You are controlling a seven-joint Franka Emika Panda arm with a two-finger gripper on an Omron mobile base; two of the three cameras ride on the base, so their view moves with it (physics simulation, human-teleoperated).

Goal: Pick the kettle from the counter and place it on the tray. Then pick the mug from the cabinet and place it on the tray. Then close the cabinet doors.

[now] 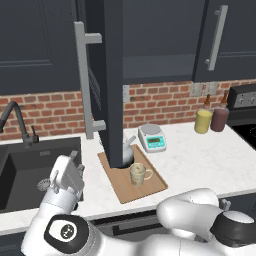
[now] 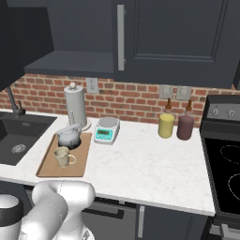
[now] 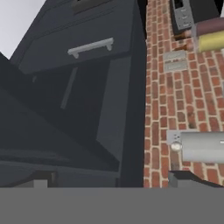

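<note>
- Kettle of grey stone look (image 2: 69,137) and small beige mug (image 2: 63,157) sat on the flat light brown wooden tray (image 2: 47,168).
- Tall dark charcoal cabinet door (image 1: 113,80) stood open, stiff and heavy; best pushed by its long grey bar handle (image 1: 84,80).
- Gripper (image 1: 73,167) hung spread wide, holding nothing, over the dark sink.
</note>
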